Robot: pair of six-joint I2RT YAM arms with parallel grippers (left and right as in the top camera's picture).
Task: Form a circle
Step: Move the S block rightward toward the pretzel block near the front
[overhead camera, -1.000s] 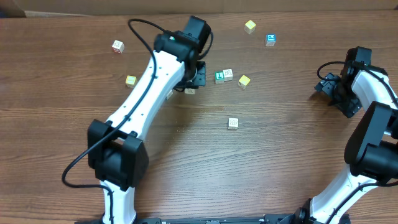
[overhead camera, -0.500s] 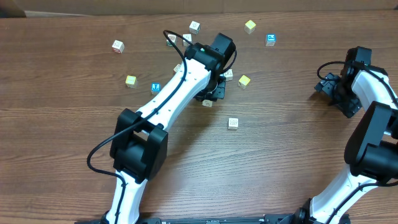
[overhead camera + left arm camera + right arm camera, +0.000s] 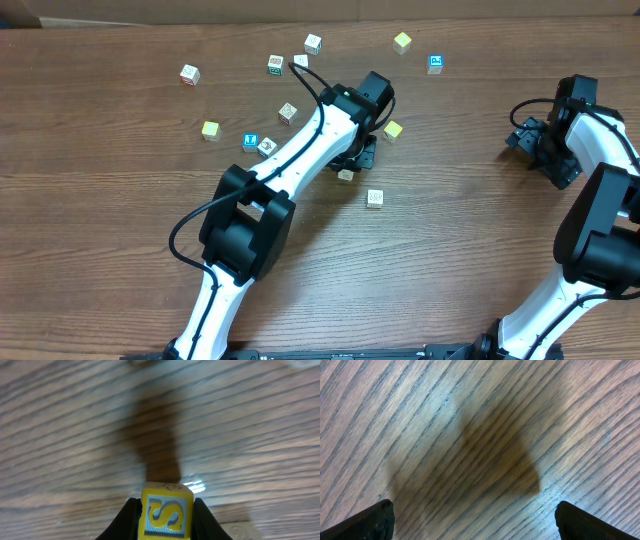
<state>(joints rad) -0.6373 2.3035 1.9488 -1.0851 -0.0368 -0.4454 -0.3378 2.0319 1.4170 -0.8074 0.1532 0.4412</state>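
No circle shows; the small toy cubes lie scattered over the wooden table (image 3: 470,240). My left gripper (image 3: 349,168) is shut on a yellow cube (image 3: 166,512) with a raised S on a blue face, and holds it just above the wood. From overhead that cube (image 3: 346,174) peeks out below the wrist, near a white cube (image 3: 375,198) and a pale yellow cube (image 3: 393,130). At the right edge my right gripper (image 3: 520,138) stands open; between its fingers (image 3: 377,517) there is only bare wood.
Loose cubes lie at the back: a blue one (image 3: 435,64), a yellow one (image 3: 402,42), white ones (image 3: 313,43) (image 3: 189,73), a blue one (image 3: 250,141) and a yellow-green one (image 3: 210,130). My left arm (image 3: 300,150) crosses the middle and may hide others.
My left arm has swung to the right with the yellow cube in its grip, and has uncovered several cubes at the back left. The right arm has not moved.
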